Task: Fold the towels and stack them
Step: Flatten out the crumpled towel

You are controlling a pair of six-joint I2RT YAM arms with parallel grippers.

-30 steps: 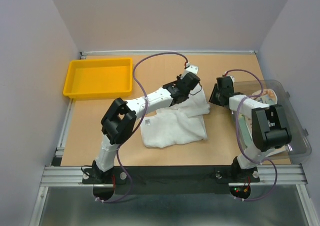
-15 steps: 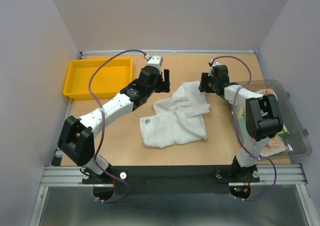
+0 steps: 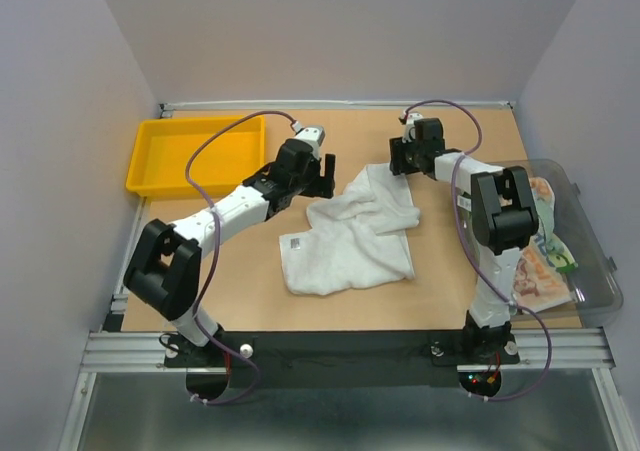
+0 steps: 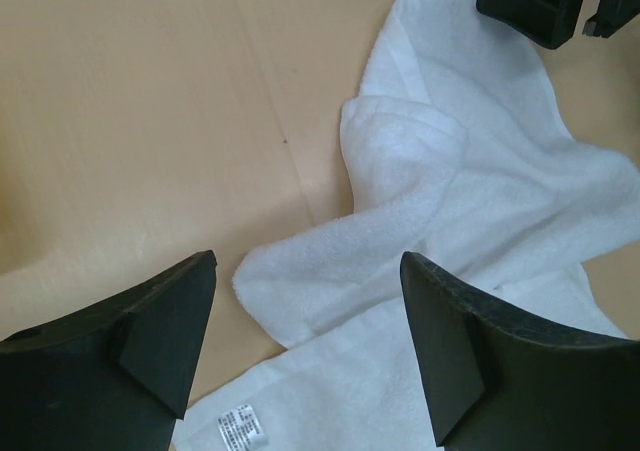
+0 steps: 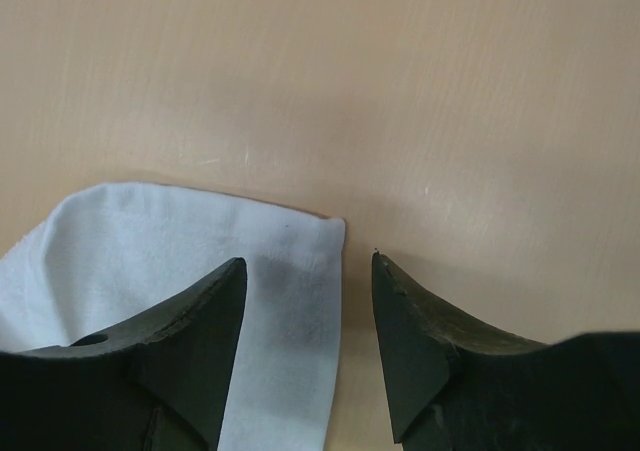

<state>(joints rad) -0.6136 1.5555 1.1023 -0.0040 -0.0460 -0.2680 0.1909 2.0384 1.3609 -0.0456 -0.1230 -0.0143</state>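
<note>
White towel (image 3: pixel 350 239) lies crumpled; left end effector (image 4: pixel 305 271) hovers open and right end effector (image 5: pixel 308 266) is low, part open, both empty, over its edges

White towel (image 3: pixel 350 239), rumpled, loosely doubled over, label showing, centre; printed towels (image 3: pixel 545 269) bunched far right.

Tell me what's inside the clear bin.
Crumpled cloths with orange and green print lie in the clear bin. The right arm hides its left part, so the count is unclear.
</note>
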